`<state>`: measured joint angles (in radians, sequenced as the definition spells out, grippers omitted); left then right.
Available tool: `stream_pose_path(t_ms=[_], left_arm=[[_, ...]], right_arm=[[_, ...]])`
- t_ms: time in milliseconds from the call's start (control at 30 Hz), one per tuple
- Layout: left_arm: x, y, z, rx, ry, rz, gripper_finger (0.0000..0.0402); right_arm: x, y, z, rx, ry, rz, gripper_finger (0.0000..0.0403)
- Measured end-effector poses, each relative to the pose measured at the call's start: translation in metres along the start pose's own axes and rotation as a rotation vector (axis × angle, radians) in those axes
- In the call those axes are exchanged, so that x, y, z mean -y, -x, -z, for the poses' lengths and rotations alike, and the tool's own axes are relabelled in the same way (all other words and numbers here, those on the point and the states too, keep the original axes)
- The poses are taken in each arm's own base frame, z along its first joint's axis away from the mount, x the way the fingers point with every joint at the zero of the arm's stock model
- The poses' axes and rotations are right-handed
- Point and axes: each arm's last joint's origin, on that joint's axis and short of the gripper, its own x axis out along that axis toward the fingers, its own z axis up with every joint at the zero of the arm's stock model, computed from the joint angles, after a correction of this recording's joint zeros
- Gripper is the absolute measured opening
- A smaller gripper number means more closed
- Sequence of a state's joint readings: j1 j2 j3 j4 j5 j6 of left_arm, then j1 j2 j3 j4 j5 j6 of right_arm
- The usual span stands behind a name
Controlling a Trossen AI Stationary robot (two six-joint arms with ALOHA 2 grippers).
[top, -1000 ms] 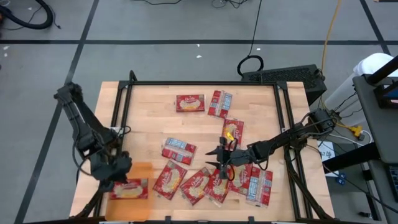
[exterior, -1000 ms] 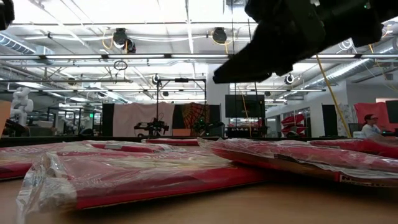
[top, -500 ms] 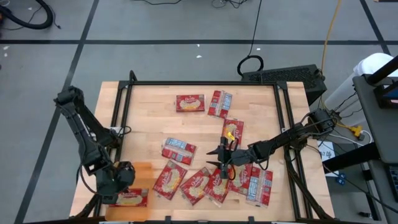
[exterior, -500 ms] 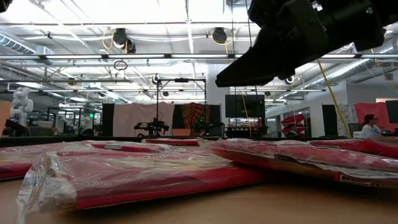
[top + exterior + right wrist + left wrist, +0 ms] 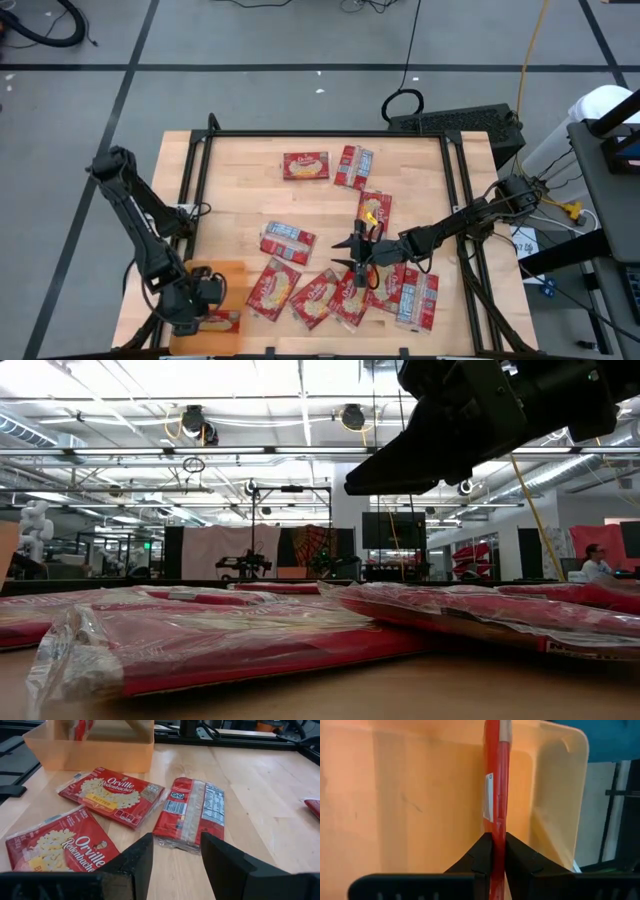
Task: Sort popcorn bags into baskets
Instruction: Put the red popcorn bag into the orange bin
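Several red popcorn bags lie flat on the wooden table, most in a cluster (image 5: 330, 290) near its near edge, others by the far edge (image 5: 305, 165). The orange tray (image 5: 225, 275) sits at the near left corner. My left gripper (image 5: 195, 312) is over the tray, shut on one red bag (image 5: 218, 322). My right gripper (image 5: 357, 258) hovers open above the cluster. In the right wrist view its fingers stand apart over a bag lying label side up (image 5: 192, 812), with the tray (image 5: 90, 747) beyond. My left gripper pinches the red bag between its two fingers (image 5: 482, 852), at the bag's edge (image 5: 497, 827). The bag shows edge-on and runs straight out from the fingertips over the tray's floor (image 5: 420, 795). Whether it touches the tray, I cannot tell.
Black frame rails (image 5: 195, 190) run along the table's left, far and right sides. Bare wood (image 5: 240, 190) lies in the far left part. Two face-up bags (image 5: 112, 795) lie between my right gripper and the tray. A person (image 5: 597, 560) sits far behind the table.
My left gripper has moved toward the table's near edge along the tray, carrying the bag with it. The bag's face showed broad from above at first and now shows narrower, so it has tipped more on edge.
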<state>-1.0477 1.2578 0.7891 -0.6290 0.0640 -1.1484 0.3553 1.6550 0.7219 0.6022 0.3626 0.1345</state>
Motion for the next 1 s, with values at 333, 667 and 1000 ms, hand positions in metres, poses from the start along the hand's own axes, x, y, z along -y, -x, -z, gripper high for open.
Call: stream_pose_path(t_ms=[333, 667, 1000], left_arm=[[0.01, -0.014, -0.003, 0.012, 0.025, 0.05, 0.0047], [0.013, -0.028, -0.005, -0.016, 0.113, 0.053, 0.0113], [0.015, -0.019, -0.002, -0.139, 0.234, 0.125, 0.0206]], right_arm=[[0.0, 0.0, 0.0, 0.0, 0.001, 0.0, 0.0155], [0.0, 0.0, 0.0, -0.004, 0.002, -0.001, 0.0155], [0.0, 0.0, 0.0, -0.002, 0.001, -0.001, 0.0155]])
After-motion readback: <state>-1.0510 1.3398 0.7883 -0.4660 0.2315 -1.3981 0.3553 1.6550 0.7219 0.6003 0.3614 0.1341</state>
